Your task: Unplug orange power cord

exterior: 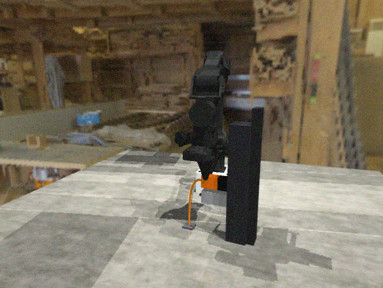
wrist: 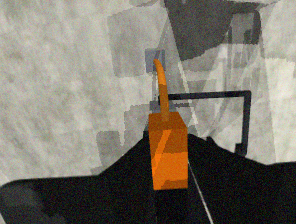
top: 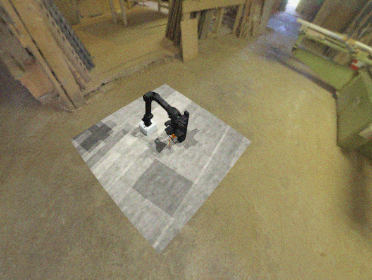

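The orange plug [wrist: 168, 150] looks like smooth, matt plastic, with flat faces that catch light unevenly. Its cord [exterior: 189, 203] has the same even orange, rubbery look with no sheen. The power strip [exterior: 243, 176] standing upright is a dull black, plastic-looking block without gloss. The arm [exterior: 208, 117] is matt black too, with a hard, moulded finish. The worktop [exterior: 98, 202] appears as mottled grey, stone- or concrete-like patches, rough and unpolished. The white base block [top: 147, 127] looks plain and smooth.
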Robot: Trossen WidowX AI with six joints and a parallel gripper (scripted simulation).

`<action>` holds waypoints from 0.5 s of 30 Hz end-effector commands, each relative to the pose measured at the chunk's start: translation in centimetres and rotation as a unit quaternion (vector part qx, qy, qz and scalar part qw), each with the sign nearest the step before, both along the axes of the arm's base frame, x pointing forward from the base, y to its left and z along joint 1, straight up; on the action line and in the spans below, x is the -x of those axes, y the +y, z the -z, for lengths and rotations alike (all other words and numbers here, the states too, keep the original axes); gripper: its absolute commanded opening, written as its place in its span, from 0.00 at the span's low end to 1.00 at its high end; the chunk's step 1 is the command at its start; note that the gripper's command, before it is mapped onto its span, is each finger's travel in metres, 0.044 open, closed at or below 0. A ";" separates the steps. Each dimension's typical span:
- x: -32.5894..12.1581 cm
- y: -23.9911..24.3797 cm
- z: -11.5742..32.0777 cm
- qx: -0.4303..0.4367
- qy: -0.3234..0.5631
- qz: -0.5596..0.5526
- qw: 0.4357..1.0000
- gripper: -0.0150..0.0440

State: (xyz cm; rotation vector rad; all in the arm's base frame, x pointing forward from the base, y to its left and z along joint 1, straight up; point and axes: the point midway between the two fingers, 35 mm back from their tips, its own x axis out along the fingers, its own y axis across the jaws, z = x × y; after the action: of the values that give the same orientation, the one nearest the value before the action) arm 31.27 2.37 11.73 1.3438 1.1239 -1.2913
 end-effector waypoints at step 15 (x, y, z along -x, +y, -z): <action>0.3 -3.3 0.0 0.007 0.000 0.003 1.000 0.25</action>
State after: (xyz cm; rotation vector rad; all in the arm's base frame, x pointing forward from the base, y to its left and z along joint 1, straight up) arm 31.37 2.12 11.69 1.3629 1.1816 -1.2392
